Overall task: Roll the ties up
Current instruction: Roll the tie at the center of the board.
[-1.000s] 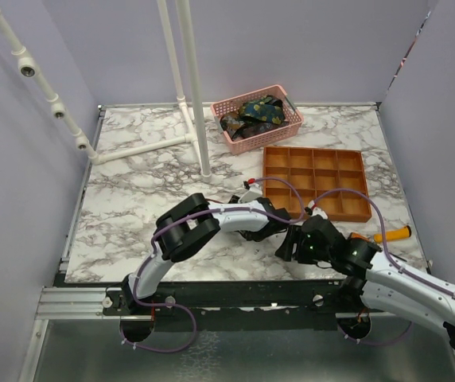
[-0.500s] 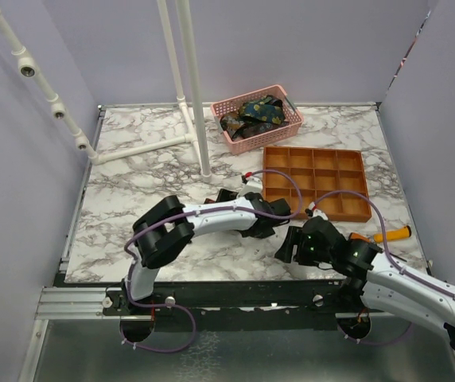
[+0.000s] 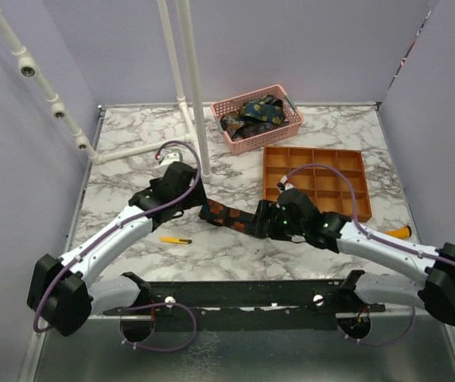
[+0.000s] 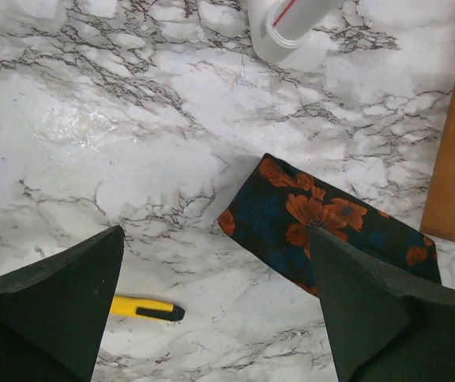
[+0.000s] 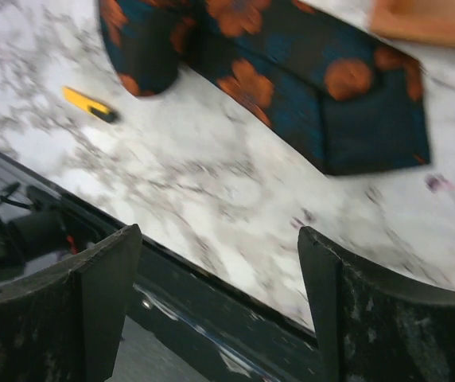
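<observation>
A dark tie with orange flowers lies loose on the marble table between my two grippers. In the left wrist view its end lies just ahead of the right finger. My left gripper is open and empty, just left of the tie. My right gripper is open and empty at the tie's right end, and the tie lies ahead of its fingers, one end curled over. More patterned ties fill the pink basket at the back.
A small yellow cutter lies near the front edge. The orange compartment tray sits right of the tie. An orange-handled screwdriver lies at the right. White pipe posts stand behind the left gripper.
The left gripper opened, let go of the tie and swung back to the left. The right arm moved forward and left to the tie's right end and opened wider. The tie now lies uncovered.
</observation>
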Available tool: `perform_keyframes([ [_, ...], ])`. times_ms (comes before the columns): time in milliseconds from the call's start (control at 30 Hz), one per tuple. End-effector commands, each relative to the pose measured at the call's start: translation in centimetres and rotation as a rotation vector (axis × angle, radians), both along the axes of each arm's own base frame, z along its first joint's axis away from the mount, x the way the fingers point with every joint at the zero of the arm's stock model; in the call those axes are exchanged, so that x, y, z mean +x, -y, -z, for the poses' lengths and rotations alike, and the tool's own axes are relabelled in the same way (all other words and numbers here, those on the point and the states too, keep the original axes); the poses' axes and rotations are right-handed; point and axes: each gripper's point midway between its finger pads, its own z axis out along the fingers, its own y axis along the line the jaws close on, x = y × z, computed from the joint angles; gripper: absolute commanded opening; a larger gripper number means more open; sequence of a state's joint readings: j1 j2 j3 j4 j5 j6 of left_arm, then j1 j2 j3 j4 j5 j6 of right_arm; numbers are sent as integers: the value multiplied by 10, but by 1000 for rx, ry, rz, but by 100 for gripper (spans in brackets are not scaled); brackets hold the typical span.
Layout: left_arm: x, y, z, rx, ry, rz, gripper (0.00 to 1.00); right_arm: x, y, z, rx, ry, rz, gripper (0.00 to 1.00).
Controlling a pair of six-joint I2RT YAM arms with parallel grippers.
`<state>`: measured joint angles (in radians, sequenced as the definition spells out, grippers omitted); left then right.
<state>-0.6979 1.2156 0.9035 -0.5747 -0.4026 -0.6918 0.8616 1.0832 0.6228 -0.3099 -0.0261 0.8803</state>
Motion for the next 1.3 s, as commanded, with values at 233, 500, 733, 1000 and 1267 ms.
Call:
perform_keyframes([
  [233,36,-26,-1,-347,6,115,98,74,-101,-27,213,-23,92,98],
  [500,40,-42,23,-392,-37,62,98,98,-123,10,148,-90,143,98],
  [733,42,-34,43,-436,-90,98,96,103,-132,40,103,-126,130,88],
  [1000,42,-18,60,-534,-127,121,93,116,-129,49,181,-87,129,72],
  [1267,39,-12,75,-566,-167,125,88,111,-136,45,256,-73,50,41],
])
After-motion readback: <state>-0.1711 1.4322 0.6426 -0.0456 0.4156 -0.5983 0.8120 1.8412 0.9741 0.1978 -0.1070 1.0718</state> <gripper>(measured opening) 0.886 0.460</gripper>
